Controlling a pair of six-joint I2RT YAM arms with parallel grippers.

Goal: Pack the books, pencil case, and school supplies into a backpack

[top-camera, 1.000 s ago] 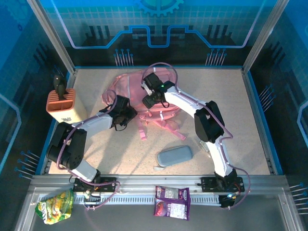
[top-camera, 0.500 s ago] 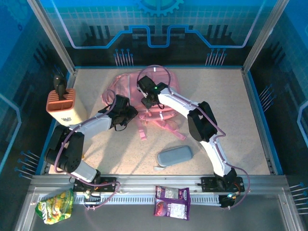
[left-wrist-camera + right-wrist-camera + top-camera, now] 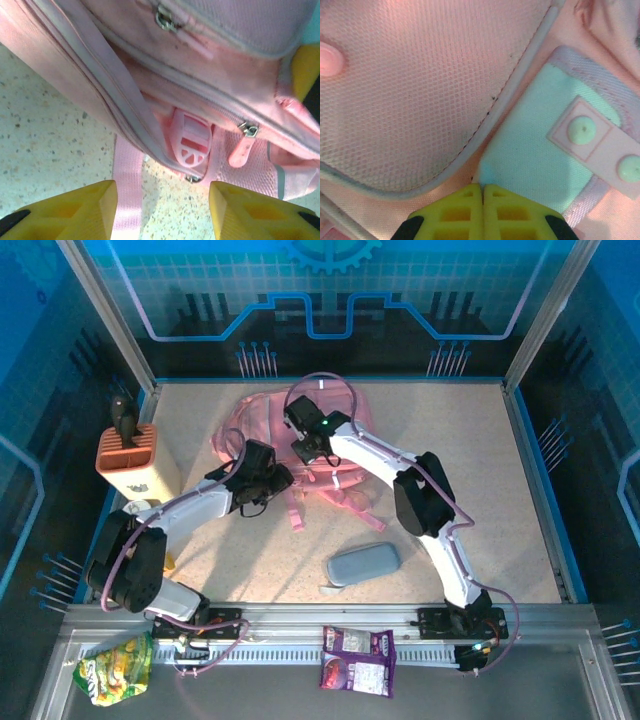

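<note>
Comparing with a second earlier, the right gripper point(image 3: 482, 189) is found shifted slightly left and back over the backpack point(image 3: 250, 418), which lies at the middle of the far half of the table point(image 3: 480, 470). Its yellow fingers are now pressed together tip to tip, with nothing seen between them. The left arm is stretched further out, and the left gripper point(image 3: 162, 205) is brought closer to the bag's near left edge. Its jaws are spread and nothing is held between them. The pencil case point(image 3: 363, 563) is left unmoved on the table, well apart from the bag on its near side.

Fine pink mesh point(image 3: 420, 90) is seen under the right wrist, bordered by a rounded cord of piping. Beside it, a mint-green woven patch point(image 3: 535, 160) is crossed by a pink tab with two round studs. From the left wrist, curved zip lines with metal pulls are seen, along with a rounded pink plastic buckle point(image 3: 191, 142) and a flat webbing strap point(image 3: 127, 190) laid on the speckled surface. The pencil case is shaped as a soft grey-blue oblong with rounded ends.
</note>
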